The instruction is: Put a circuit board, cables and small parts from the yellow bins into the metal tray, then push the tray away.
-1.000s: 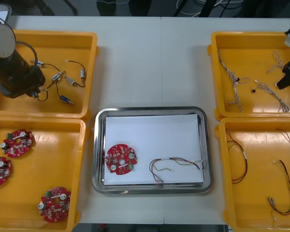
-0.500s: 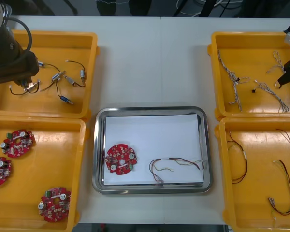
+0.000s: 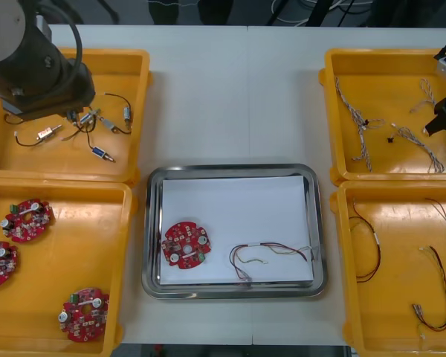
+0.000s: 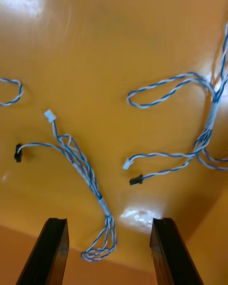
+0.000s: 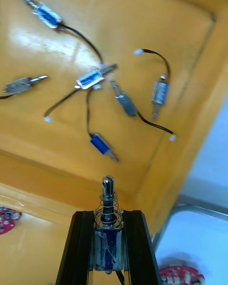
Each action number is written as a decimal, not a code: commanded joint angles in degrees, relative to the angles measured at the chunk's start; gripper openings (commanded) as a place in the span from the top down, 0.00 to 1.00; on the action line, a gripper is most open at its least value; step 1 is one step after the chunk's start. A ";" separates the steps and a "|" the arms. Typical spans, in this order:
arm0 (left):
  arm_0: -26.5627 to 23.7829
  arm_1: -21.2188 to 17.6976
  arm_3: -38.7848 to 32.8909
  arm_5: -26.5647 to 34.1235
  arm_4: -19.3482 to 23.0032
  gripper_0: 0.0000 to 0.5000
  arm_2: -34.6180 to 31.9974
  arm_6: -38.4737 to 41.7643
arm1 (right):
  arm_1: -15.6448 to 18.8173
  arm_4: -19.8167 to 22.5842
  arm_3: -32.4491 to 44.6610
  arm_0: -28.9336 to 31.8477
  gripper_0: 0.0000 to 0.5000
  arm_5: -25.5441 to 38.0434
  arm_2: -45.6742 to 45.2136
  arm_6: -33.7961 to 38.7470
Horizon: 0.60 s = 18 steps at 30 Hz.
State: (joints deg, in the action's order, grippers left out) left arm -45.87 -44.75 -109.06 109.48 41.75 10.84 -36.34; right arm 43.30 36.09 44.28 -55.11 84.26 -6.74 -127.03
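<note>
My left gripper (image 5: 108,247) is shut on a small metal part (image 5: 107,218), a blue body with a spring and pin, held above the far-left yellow bin (image 5: 156,9). Several more small metal parts (image 3: 97,123) with black leads lie in that bin, under my left arm (image 3: 30,63). The metal tray (image 3: 152,223), white inside, holds a red circuit board (image 3: 184,244) and a thin red and black cable (image 3: 271,254). My right gripper (image 4: 110,254) stands open over twisted blue and white cables (image 4: 90,180) in the far-right bin (image 3: 334,111); it sits at that bin's right side (image 3: 440,123).
The near-left bin (image 3: 123,245) holds three red circuit boards (image 3: 27,221). The near-right bin (image 3: 343,260) holds red and black cables (image 3: 368,253). Bare table runs between the far bins (image 3: 238,97), beyond the tray.
My left arm has risen and shifted right over the far-left bin, carrying the small metal part. The right gripper has moved down and sideways a little.
</note>
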 commanded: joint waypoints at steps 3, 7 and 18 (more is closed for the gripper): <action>-0.45 4.41 -6.25 0.52 -1.41 1.00 6.65 7.69 | 2.23 1.44 -0.77 -2.98 0.00 -3.58 5.24 -0.50; -1.33 6.08 -7.13 0.52 -1.41 1.00 10.52 11.29 | 2.23 2.06 -3.14 -2.89 0.00 -4.81 5.24 -0.76; -2.56 9.77 -6.87 -2.35 -2.47 1.00 22.47 19.38 | 1.87 2.58 -6.83 -2.81 0.00 -5.95 5.24 -0.85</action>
State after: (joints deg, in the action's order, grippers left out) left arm -45.96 -36.42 -114.56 108.50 40.47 30.87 -15.57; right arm 43.30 38.13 37.72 -55.43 79.23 -1.66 -127.03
